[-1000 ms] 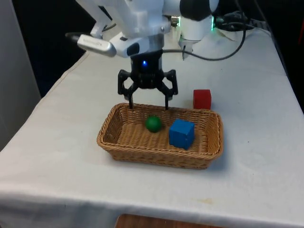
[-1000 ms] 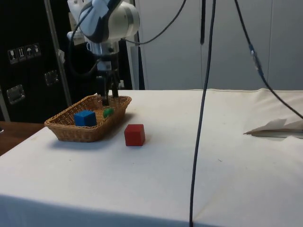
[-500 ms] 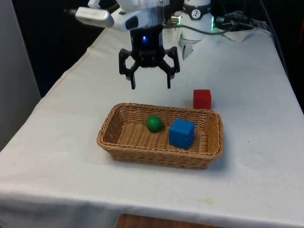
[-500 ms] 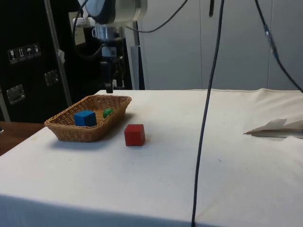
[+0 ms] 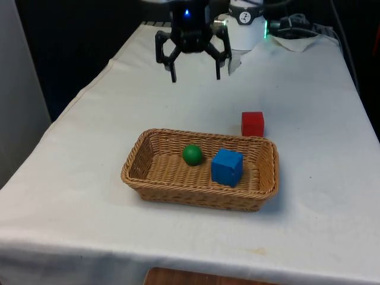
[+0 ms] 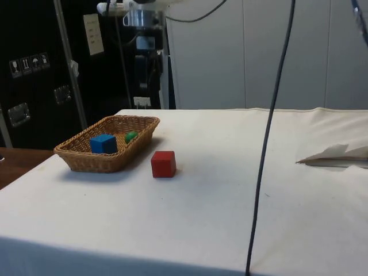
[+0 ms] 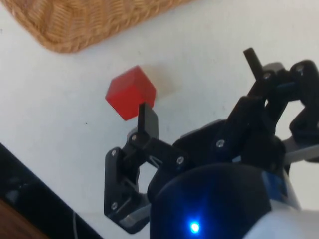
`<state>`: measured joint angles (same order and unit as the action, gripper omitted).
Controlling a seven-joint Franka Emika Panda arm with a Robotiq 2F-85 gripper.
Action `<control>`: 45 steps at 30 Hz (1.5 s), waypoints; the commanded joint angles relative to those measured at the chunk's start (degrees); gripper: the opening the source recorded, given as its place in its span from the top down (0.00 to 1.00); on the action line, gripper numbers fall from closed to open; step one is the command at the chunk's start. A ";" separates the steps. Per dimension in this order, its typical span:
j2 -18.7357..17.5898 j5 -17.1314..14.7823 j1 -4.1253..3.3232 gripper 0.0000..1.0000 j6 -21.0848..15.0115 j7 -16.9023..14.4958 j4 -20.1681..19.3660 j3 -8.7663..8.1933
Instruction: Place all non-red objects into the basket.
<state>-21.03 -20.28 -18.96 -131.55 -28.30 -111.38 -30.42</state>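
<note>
Lifted higher and farther back than a second ago, the gripper [image 5: 195, 76] hangs empty, fingers spread apart. Inside the basket [image 5: 148, 178], the green ball [image 5: 192, 154] sits at the blue cube's [image 5: 227, 167] ten o'clock. The red cube [image 5: 252, 124] stands just outside, at one o'clock.

Green ball [image 5: 191, 154] and blue cube [image 5: 227, 167] inside the wicker basket [image 5: 148, 181] — red cube [image 5: 252, 124] just beyond its far rim.
</note>
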 commanded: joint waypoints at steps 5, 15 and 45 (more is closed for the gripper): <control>3.44 2.81 -0.86 0.00 -0.11 1.55 -2.64 0.11; 6.88 6.02 -1.55 0.00 -0.74 3.21 -5.79 1.89; 8.65 10.49 -1.26 0.00 -0.11 14.09 -9.51 4.76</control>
<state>-12.20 -9.68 -20.23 -131.67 -14.95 -120.89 -25.61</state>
